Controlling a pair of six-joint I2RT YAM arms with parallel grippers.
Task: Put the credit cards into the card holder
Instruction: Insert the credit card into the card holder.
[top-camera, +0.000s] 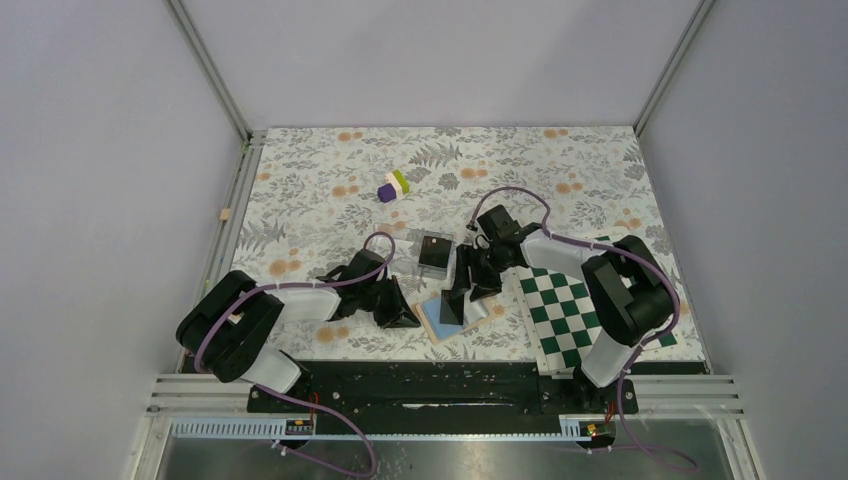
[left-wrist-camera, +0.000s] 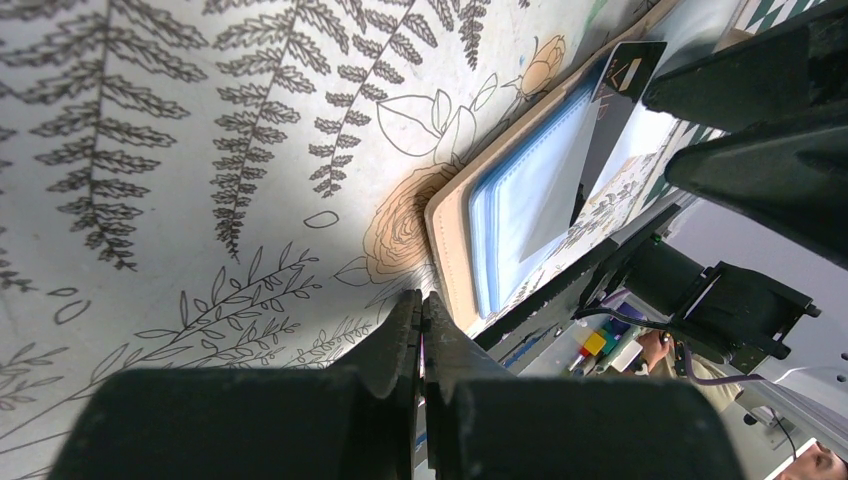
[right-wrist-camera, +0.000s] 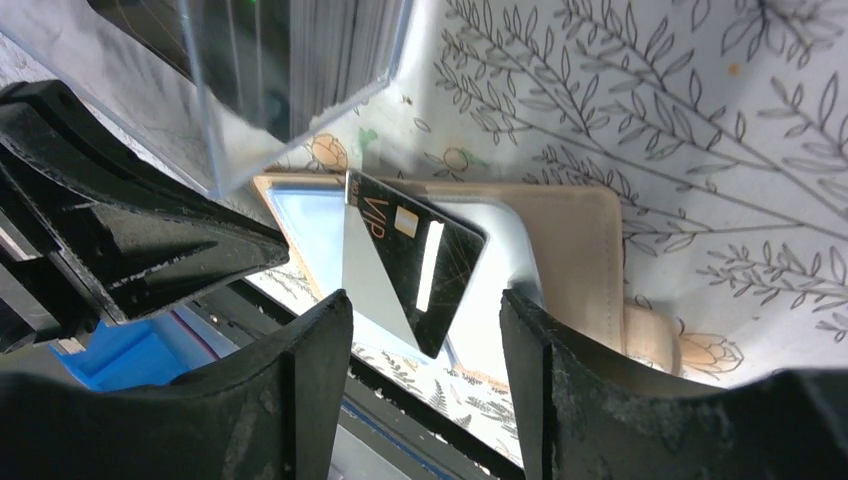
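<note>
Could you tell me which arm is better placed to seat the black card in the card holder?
Right: the right hand is open, flanking the tilted black card on the open card holder. The left hand is shut, beside the holder's edge.

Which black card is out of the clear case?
The VIP-marked card on the open wallet, between the right fingers; the rest sit stacked in the case.

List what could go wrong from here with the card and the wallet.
The black card lies skewed on the open card holder, between the open jaws of the right gripper; it may slide off instead of entering a pocket. The shut left gripper is beside the holder, not pinning it, so a push could shift it.
</note>
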